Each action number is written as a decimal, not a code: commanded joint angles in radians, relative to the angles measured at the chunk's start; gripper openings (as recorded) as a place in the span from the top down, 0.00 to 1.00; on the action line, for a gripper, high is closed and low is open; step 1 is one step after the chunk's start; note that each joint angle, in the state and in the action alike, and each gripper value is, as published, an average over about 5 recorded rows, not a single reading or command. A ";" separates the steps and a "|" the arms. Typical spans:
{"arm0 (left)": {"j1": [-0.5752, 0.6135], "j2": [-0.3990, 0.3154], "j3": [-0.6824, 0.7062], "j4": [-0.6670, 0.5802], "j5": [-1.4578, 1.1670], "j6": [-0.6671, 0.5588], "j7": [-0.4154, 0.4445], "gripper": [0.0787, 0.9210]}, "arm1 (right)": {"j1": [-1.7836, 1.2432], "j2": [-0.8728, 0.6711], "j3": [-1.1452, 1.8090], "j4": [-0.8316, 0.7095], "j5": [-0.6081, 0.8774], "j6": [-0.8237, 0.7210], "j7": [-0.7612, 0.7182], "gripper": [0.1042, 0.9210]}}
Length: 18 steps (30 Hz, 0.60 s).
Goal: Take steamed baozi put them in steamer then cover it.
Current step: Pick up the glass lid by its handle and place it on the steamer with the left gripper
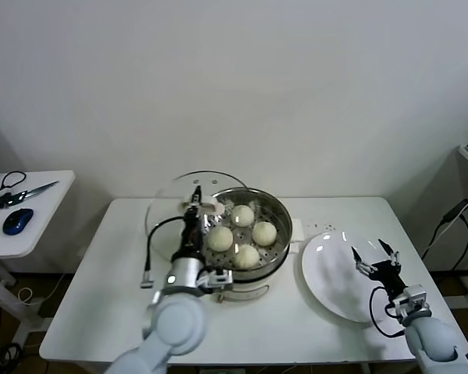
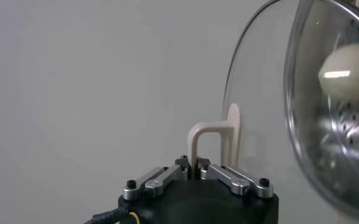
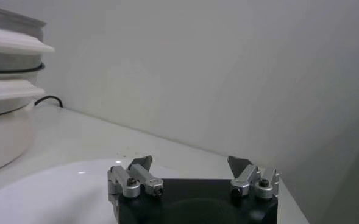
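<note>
Standing at frame centre on the white table (image 1: 86,312), the steamer (image 1: 277,214) holds four steamed baozi (image 1: 242,215), with the cover (image 2: 258,91) tilted at its left rim, its handle pinched by the left gripper (image 2: 199,165), while the right gripper (image 1: 377,255), jaws spread, hovers over the plate (image 1: 327,269) at lower right.

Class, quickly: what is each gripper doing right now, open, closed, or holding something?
Left gripper: closed on the handle of the cover, held tilted beside the steamer.
Right gripper: open, holding nothing, above the plate.
</note>
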 commanded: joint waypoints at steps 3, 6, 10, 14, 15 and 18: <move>-0.144 -0.297 0.144 0.256 0.114 0.063 0.058 0.92 | 0.001 0.003 0.007 -0.006 -0.007 0.006 -0.002 0.12; -0.131 -0.317 0.134 0.281 0.117 0.063 0.054 0.92 | -0.001 0.003 0.011 -0.008 -0.010 0.009 -0.003 0.12; -0.110 -0.323 0.124 0.305 0.120 0.063 0.056 0.92 | 0.000 0.003 0.012 -0.010 -0.013 0.011 -0.005 0.12; -0.102 -0.322 0.107 0.321 0.121 0.063 0.062 0.92 | 0.002 0.005 0.011 -0.011 -0.017 0.012 -0.006 0.12; -0.102 -0.321 0.103 0.324 0.121 0.063 0.065 0.92 | 0.003 0.006 0.010 -0.012 -0.018 0.013 -0.006 0.12; -0.104 -0.316 0.093 0.328 0.121 0.063 0.074 0.92 | 0.003 0.010 0.010 -0.014 -0.023 0.015 -0.006 0.12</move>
